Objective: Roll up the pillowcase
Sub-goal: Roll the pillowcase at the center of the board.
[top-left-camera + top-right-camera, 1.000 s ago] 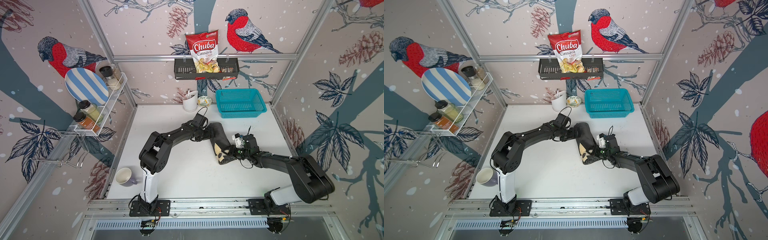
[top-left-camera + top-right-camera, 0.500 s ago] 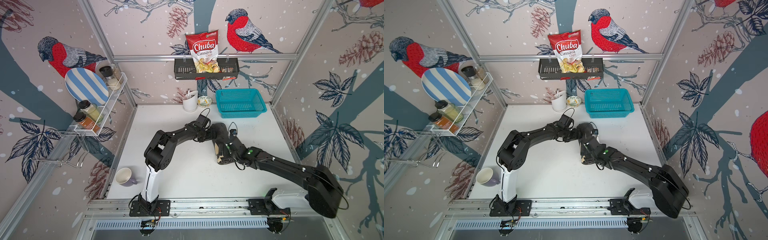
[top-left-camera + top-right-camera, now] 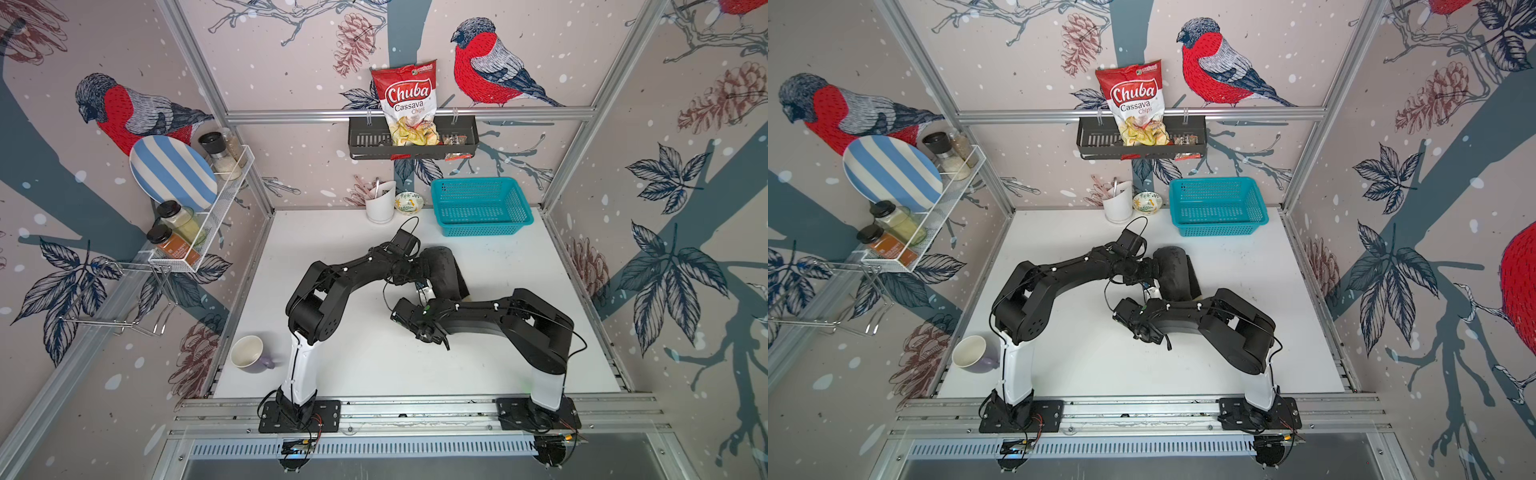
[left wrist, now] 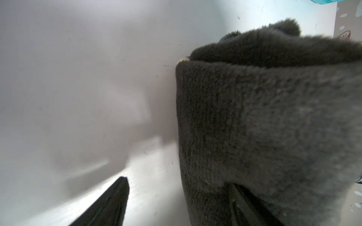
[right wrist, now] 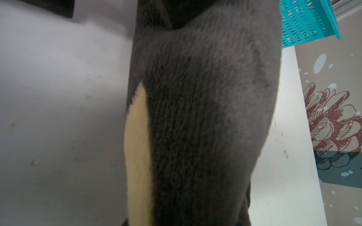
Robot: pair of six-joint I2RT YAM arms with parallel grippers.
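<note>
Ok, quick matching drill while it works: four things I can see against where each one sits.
Things:
1. pillowcase
2. basket
3. mug
4. chips bag

Places:
A. in the wall shelf
B. rolled, mid-table
C. table's far right
D. table's near left edge

Pairs: 1-B, 2-C, 3-D, 4-A

The white table [image 3: 374, 365] carries the pillowcase [image 3: 442, 272] near its middle, as a dark plush roll lying roughly front to back. Along the back edge stand a white cup [image 3: 379, 208] holding utensils, a small bowl [image 3: 409, 203] just beside it, and a teal basket [image 3: 482, 205] further right, all well apart from the roll. A mug [image 3: 248, 353] sits upright at the front left corner.
</note>
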